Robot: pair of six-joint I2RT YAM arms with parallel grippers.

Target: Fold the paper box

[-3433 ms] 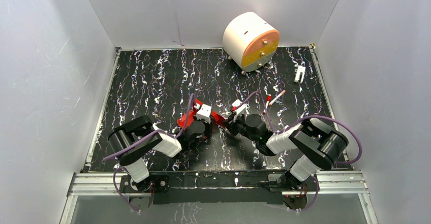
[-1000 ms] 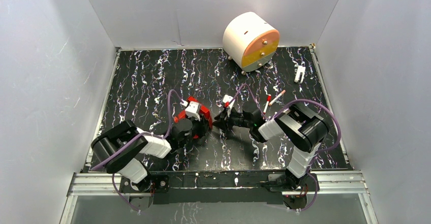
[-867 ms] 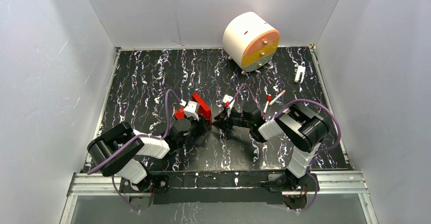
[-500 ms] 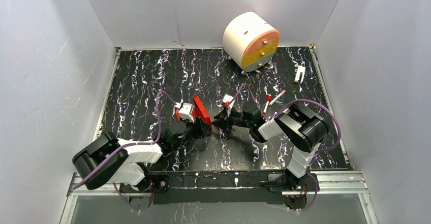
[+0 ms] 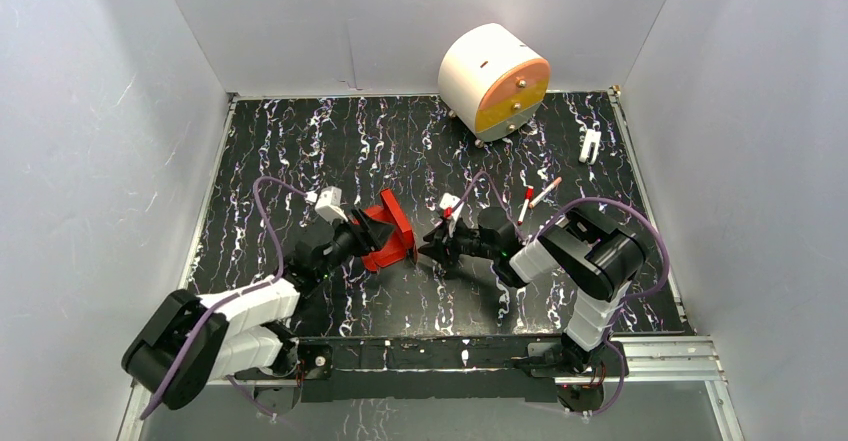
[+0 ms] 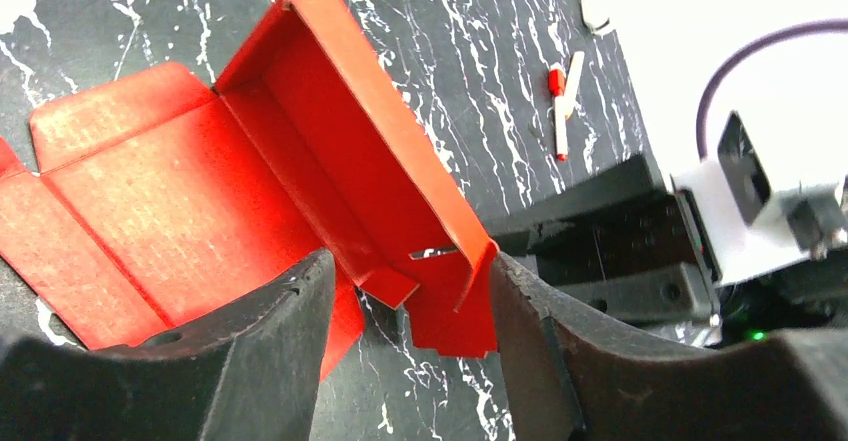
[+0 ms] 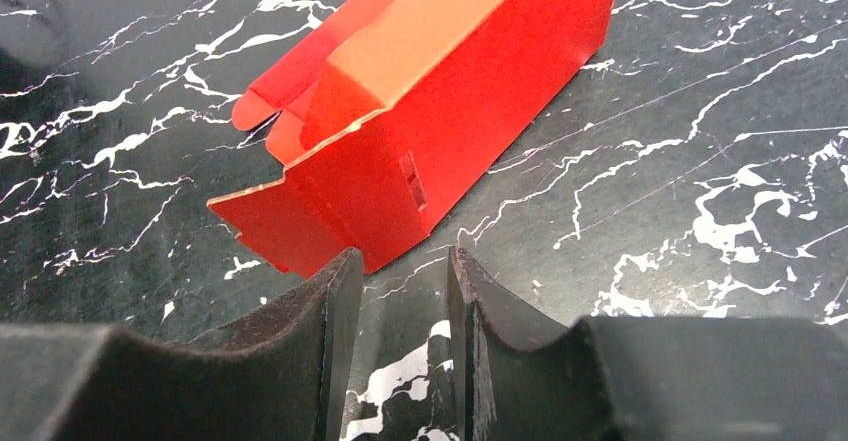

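Your left gripper (image 6: 408, 279) is spread wide, and the box (image 6: 180, 211) sits just in front of it. Your right gripper (image 7: 398, 269) is a little apart, pinching nothing, box just ahead.

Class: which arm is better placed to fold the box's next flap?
Likely right: the right gripper, slightly open, has its tips just short of the box, at its end flap. The left gripper stands wide open, holding nothing.

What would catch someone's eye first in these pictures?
The bright red, half-folded card paper box lies mid-table on the black marbled table top, one long wall raised, between the left gripper and right gripper, both open. At the back right stands a large white-and-orange drum.
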